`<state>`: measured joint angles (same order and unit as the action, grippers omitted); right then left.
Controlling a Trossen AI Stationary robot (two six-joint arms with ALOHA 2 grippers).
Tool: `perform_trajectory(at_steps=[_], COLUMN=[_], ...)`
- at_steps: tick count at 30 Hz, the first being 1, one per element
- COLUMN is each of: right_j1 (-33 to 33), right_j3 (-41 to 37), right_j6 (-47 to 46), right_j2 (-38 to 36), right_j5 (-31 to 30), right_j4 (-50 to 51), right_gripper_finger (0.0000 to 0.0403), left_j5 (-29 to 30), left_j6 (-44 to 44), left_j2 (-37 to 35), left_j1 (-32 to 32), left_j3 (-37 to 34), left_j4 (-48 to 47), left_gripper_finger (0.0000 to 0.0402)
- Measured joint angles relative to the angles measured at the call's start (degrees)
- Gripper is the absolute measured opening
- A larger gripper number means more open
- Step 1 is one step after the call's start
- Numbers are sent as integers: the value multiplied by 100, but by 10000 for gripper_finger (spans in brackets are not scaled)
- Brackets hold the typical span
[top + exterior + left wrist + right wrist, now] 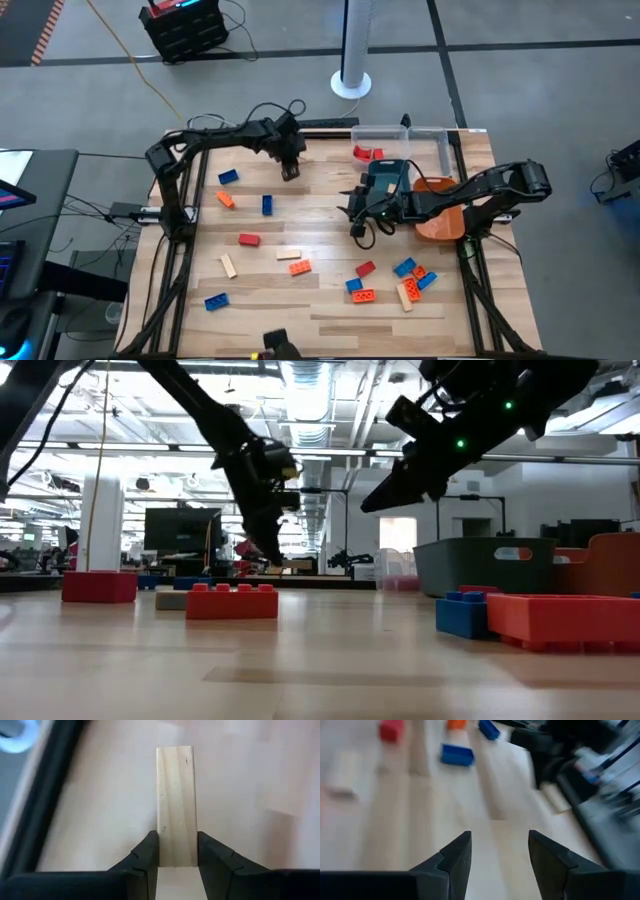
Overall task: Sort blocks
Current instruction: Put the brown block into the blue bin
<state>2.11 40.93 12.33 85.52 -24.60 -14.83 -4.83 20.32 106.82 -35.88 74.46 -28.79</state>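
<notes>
My left gripper [290, 168] is over the far middle of the table, shut on a pale tan wooden block [175, 800]; in the low view this gripper [266, 552] shows dark above the table top. My right gripper [358, 214] hangs open over the table's middle, in front of the teal tray [385, 178], and touches nothing [500, 840]. Loose blocks lie flat on the table: blue [228, 176], orange [225, 199], blue [268, 204], red [248, 239], tan [288, 254] and a cluster near the right front [405, 280]. A red block [367, 152] lies in the clear tray. My left gripper pinches the tan block between its two fingers [147, 852] at one end [175, 855], on its two long sides. The fingers lie across the block, and the rest sticks out sideways from the fingertips. Whether its free end [175, 752] touches the table cannot be told.
The clear tray [425, 135] sits at the far right corner, and the orange tray [445, 222] lies under the right arm beside the teal one. A black frame rail [320, 123] runs along the far edge. Bare wood lies between the grippers and toward the near edge.
</notes>
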Motion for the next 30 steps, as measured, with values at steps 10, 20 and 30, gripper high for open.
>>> perform_trajectory(at_steps=[10, 20, 30], right_j1=[-135, 181, 198], right_j3=[0, 0, 0], right_j6=[2665, 3892, 4368], right_j2=[9, 9, 9], right_j5=[-402, -269, -293], right_j4=[-89, -244, -531], right_gripper_finger=[244, 240, 239], left_j5=[-1063, -2733, -3992], left_j6=[-337, -623, -973], left_j2=[-217, -220, -222], left_j1=[907, 1115, 1135], left_j3=[0, 0, 0], left_j4=[82, 620, 842], left_gripper_finger=[100, 100, 100])
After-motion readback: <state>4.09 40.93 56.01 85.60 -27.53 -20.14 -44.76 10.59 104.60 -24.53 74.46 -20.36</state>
